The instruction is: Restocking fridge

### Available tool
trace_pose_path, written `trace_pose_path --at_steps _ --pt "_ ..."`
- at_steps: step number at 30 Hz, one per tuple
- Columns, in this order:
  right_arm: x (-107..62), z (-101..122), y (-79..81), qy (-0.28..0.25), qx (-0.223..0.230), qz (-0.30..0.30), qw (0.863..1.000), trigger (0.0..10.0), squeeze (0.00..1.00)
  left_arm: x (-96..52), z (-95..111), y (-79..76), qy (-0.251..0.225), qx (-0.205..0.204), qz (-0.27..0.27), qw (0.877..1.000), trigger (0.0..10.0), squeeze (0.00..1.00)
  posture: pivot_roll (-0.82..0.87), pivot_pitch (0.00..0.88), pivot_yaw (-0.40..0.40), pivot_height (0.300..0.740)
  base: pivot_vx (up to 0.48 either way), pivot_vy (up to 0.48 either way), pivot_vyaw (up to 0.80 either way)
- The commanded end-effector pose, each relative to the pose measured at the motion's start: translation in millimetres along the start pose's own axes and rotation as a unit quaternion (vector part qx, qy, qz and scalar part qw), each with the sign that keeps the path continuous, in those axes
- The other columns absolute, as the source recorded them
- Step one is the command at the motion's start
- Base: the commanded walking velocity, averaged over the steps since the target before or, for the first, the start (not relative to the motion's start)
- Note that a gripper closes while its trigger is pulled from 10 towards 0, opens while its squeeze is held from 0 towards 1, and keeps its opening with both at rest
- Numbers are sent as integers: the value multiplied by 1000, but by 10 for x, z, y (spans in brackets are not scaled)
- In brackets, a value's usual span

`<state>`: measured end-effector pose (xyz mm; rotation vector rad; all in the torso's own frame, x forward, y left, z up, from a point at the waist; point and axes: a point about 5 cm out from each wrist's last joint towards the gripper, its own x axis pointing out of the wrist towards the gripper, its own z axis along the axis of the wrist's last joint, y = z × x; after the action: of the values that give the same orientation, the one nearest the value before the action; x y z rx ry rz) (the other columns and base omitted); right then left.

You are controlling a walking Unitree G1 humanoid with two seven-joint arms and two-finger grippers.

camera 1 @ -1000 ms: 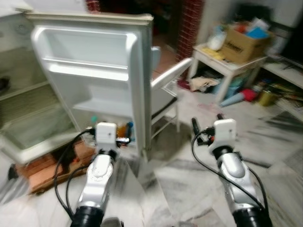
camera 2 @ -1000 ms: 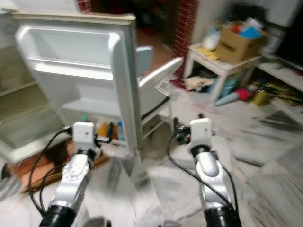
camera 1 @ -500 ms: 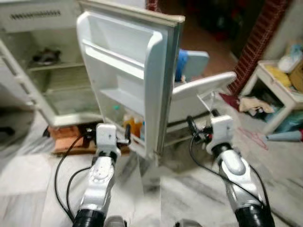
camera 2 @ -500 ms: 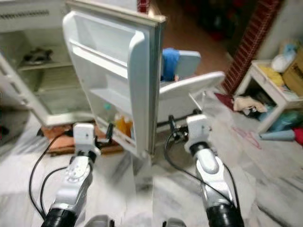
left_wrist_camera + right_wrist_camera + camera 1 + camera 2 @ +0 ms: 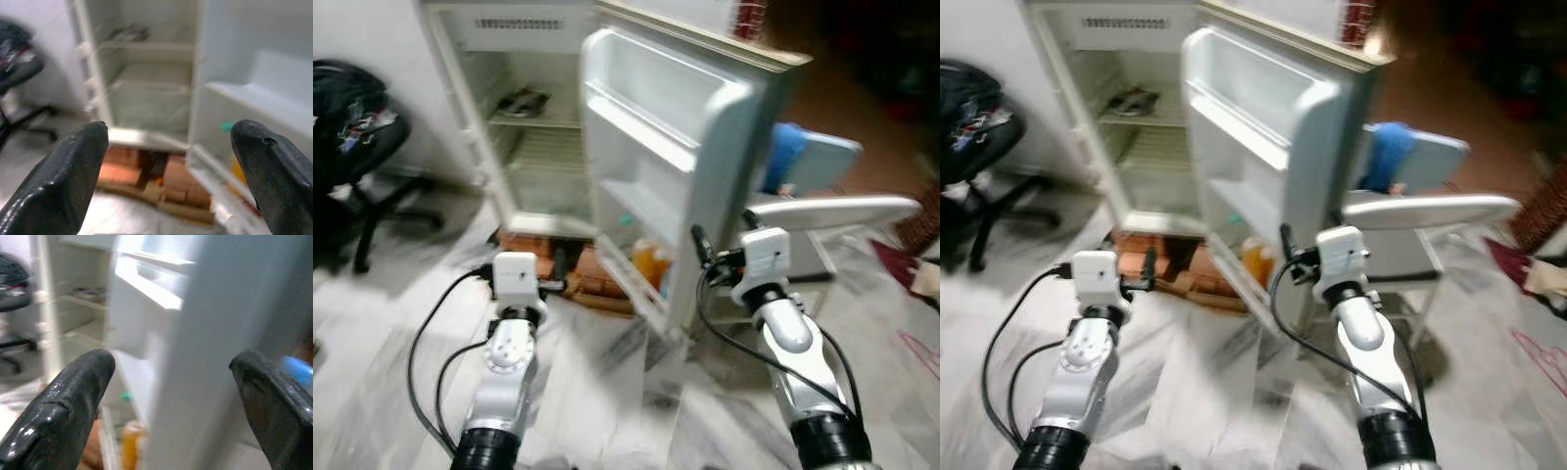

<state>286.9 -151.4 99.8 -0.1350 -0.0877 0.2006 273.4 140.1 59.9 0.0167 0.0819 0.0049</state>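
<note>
the fridge [image 5: 538, 127] stands open straight ahead, raised on bricks [image 5: 563, 279] on the marble floor [image 5: 372, 372]. its door [image 5: 666, 186] swings out toward the robot, and the inner shelves look almost bare: one dark thing [image 5: 522, 101] lies on the upper shelf, too blurred to name. low in the door rack sit an orange bottle [image 5: 649, 262] and something with a green cap [image 5: 226, 127].

the left hand [image 5: 553, 284] is held out low in front of the bricks, its fingers [image 5: 73, 171] spread wide with nothing between them. the right hand [image 5: 697, 245] hovers just beside the door's outer edge, fingers [image 5: 73, 401] also spread wide and empty.

by the look of it the restocking has barely begun: the door is already open, but neither hand carries anything to put in, so fetching goods and setting them on the shelves is still to do.

a black office chair [image 5: 357, 147] stands off to the robot's left, and a white plastic chair [image 5: 822, 211] with a blue cloth [image 5: 785, 157] stands behind the door on the right.
</note>
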Motion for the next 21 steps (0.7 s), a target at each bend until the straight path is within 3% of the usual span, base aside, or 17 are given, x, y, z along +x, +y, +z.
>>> trace_pose_path --at_steps 1,10,18,21 --pt "23 46 11 -9 -2 -3 1000 10000 0 17 23 -27 -1 -2 -5 1000 10000 0 -4 0 9 740 458 0 0" --pt "-14 27 -28 -7 -10 -27 1000 10000 0 -22 -48 -73 15 -1 -20 1000 10000 0 0 0 -1 740 78 0 0" --pt "-126 -77 -67 11 -10 -45 999 10000 0 -26 -49 -71 18 -4 -26 999 10000 0 3 0 3 740 0 -298 0" --pt "-121 -73 -37 9 -4 -35 999 10000 0 -37 -63 -64 21 -3 -29 999 10000 0 -4 6 16 740 0 0 0"
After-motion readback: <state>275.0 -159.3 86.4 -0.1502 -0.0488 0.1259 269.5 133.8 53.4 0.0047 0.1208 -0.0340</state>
